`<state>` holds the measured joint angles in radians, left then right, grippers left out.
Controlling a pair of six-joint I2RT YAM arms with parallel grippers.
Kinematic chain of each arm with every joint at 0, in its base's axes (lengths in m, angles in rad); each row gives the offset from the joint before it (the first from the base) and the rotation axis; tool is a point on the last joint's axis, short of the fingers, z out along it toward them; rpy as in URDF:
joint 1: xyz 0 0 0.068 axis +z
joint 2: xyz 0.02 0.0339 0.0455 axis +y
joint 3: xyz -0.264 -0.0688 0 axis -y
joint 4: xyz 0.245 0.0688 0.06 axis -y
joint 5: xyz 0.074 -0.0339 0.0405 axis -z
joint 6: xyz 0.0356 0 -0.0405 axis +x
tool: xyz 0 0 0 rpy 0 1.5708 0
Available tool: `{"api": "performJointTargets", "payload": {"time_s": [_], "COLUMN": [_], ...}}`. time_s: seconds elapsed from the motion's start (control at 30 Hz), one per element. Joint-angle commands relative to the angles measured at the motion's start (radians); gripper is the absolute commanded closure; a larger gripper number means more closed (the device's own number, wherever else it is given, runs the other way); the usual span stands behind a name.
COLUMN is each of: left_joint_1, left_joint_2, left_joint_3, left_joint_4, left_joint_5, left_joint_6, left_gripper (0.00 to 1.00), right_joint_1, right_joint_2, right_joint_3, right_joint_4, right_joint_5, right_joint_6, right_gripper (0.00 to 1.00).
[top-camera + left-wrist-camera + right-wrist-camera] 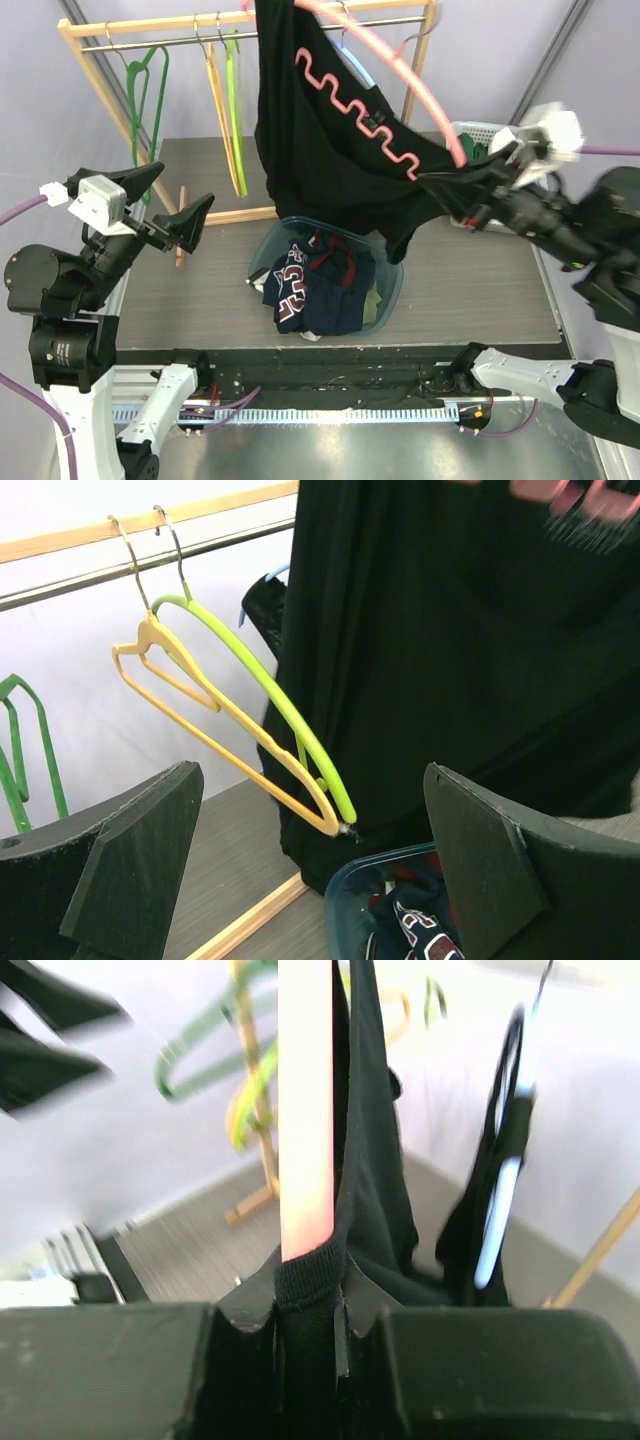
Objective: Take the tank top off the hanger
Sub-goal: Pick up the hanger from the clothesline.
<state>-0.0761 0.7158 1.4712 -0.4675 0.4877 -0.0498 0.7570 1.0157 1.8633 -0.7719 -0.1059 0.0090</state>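
Note:
A black tank top (320, 120) is on a pink hanger (400, 65) with a zigzag bar, held up by my right gripper off the wooden rack's rail. My right gripper (452, 186) is shut on the tank top's ribbed edge at the hanger's end; in the right wrist view the black fabric (372, 1190) is pinched between the jaws beside the pink hanger (305, 1110). My left gripper (172, 205) is open and empty, left of the garment. In the left wrist view it (310, 880) faces the tank top (460, 650), with its fingers (500, 865) wide apart.
The wooden rack (85, 55) holds green (150, 85), yellow and lime hangers (260, 695). A teal bin (390, 290) with clothes stands under the tank top. A white basket (478, 130) is at the right, behind my right arm.

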Motion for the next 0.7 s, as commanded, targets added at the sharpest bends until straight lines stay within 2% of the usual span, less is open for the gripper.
{"api": "performJointTargets", "payload": {"time_s": [0.0, 0.33, 0.43, 0.53, 0.67], "left_joint_1": [0.006, 0.004, 0.004, 0.006, 0.004], "left_joint_2": [-0.009, -0.006, -0.004, -0.007, -0.016], "left_joint_3": [-0.002, -0.008, -0.015, -0.028, -0.032], "left_joint_4": [0.047, 0.053, 0.062, 0.075, 0.078], "left_joint_5": [0.018, 0.046, 0.051, 0.049, 0.046], "left_joint_6": [-0.013, -0.012, -0.015, -0.018, -0.018], "left_gripper": [0.03, 0.03, 0.03, 0.04, 0.04], "right_joint_1": [0.004, 0.004, 0.002, 0.004, 0.004], "right_joint_2": [-0.020, -0.046, -0.023, 0.000, -0.006], "right_joint_3": [0.164, 0.148, 0.200, 0.260, 0.240], "right_joint_4": [0.166, 0.174, 0.204, 0.291, 0.443], "right_joint_5": [-0.095, -0.113, -0.124, -0.152, -0.153], "right_joint_6": [-0.003, 0.006, 0.008, 0.019, 0.040], "right_gripper": [0.99, 0.99, 0.99, 0.99, 0.99]}}
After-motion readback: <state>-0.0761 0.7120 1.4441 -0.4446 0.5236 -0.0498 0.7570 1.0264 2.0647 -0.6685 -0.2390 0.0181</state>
